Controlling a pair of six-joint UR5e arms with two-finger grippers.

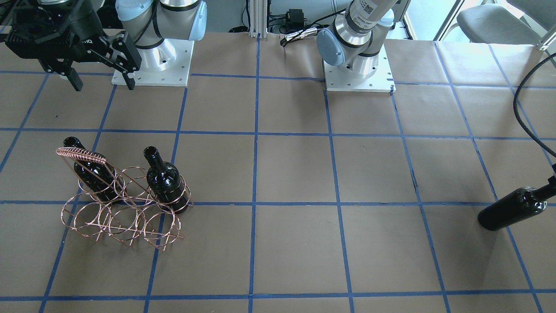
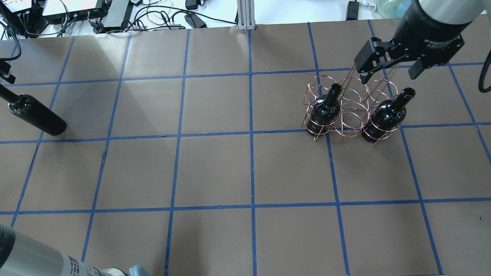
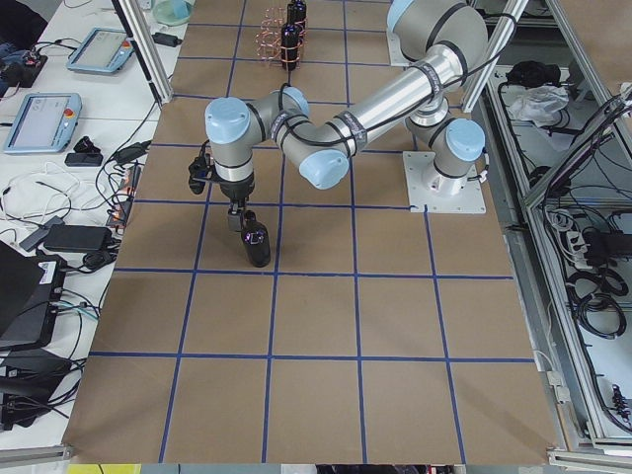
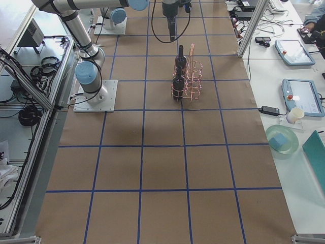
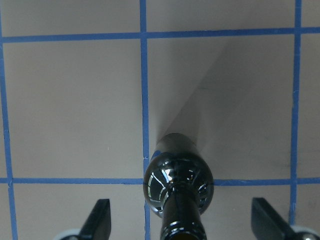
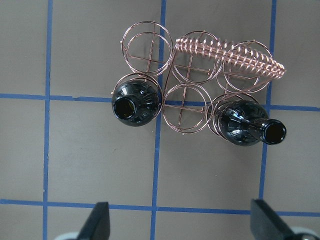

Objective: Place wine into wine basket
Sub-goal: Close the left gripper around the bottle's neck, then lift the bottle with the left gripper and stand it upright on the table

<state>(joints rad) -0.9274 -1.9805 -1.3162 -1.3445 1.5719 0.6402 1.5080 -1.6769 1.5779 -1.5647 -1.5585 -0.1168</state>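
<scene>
The loose wine (image 2: 36,117) stands upright on the surface (image 2: 215,168), well apart from the wine basket (image 6: 230,54). Its neck rises between the left jaws, which are spread wide and not gripping. The right jaws, open and empty, hover above the basket.

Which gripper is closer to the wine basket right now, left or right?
Right. The right gripper hovers open above the wine basket. The left gripper is far off, its fingers open around the lone bottle's neck.
</scene>
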